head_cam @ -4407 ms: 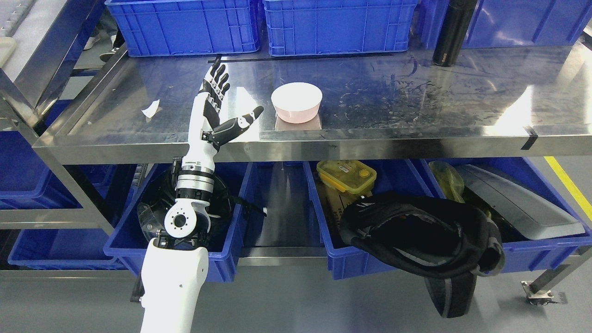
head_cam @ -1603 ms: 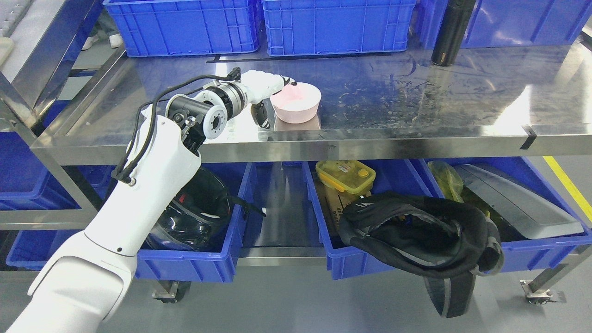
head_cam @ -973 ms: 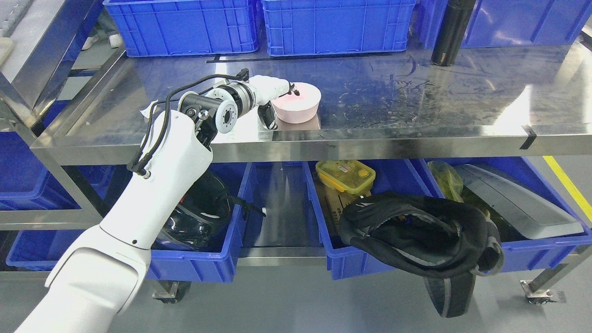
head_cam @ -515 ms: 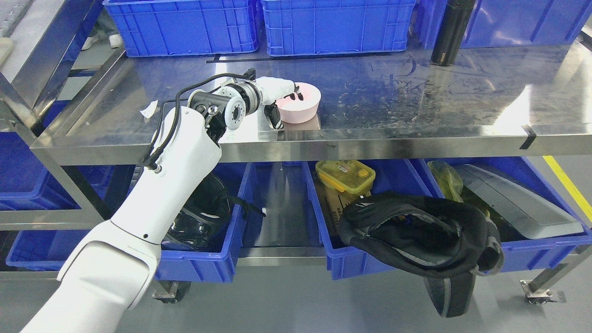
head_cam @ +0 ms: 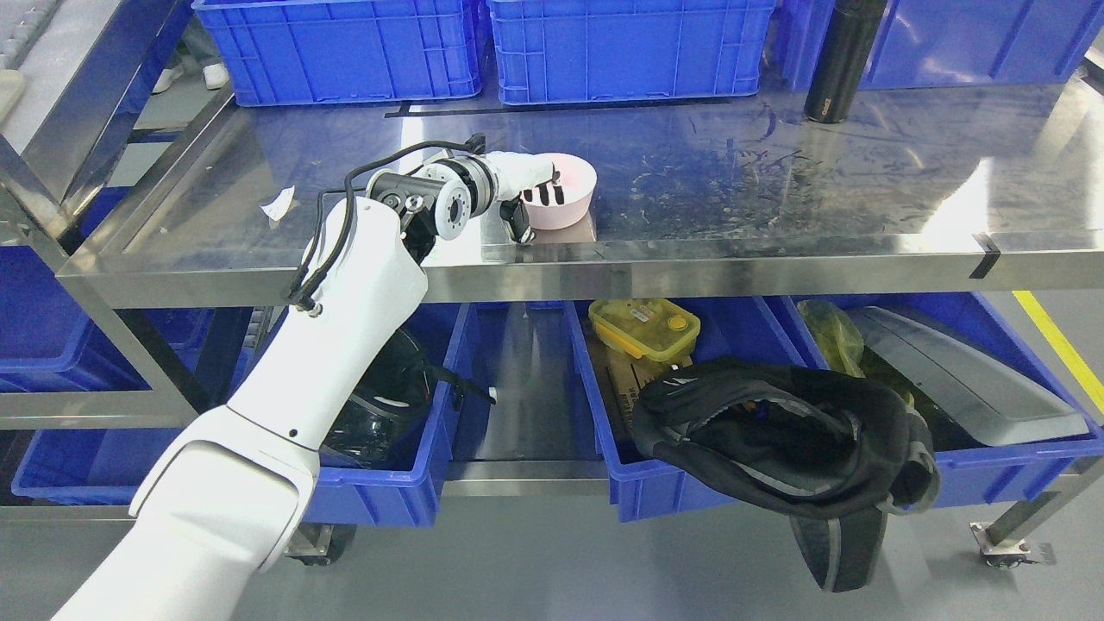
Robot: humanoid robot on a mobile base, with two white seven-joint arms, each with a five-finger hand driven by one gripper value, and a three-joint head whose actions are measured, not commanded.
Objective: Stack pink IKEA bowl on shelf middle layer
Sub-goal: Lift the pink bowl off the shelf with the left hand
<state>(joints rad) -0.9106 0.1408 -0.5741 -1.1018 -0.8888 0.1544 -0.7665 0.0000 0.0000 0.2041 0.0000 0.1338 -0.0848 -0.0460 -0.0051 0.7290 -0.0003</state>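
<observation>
A pink bowl (head_cam: 569,194) stands on the steel shelf (head_cam: 776,198), near its front edge. My left hand (head_cam: 533,197) grips the bowl's left rim: the fingers (head_cam: 552,191) curl over the rim into the bowl and the thumb (head_cam: 520,226) presses on the outside wall. The bowl looks tipped slightly towards the hand. My white left arm reaches up from the lower left. My right arm is out of view.
Blue crates (head_cam: 345,47) (head_cam: 630,47) line the back of the shelf, with a black bottle (head_cam: 841,60) at the right. A scrap of white paper (head_cam: 280,203) lies on the left. Below are blue bins holding a yellow lunch box (head_cam: 645,328) and a black bag (head_cam: 785,440).
My left arm swung in from the left and the hand closed on the bowl's left rim. In the last second the fingers curled further in and the bowl shifted slightly.
</observation>
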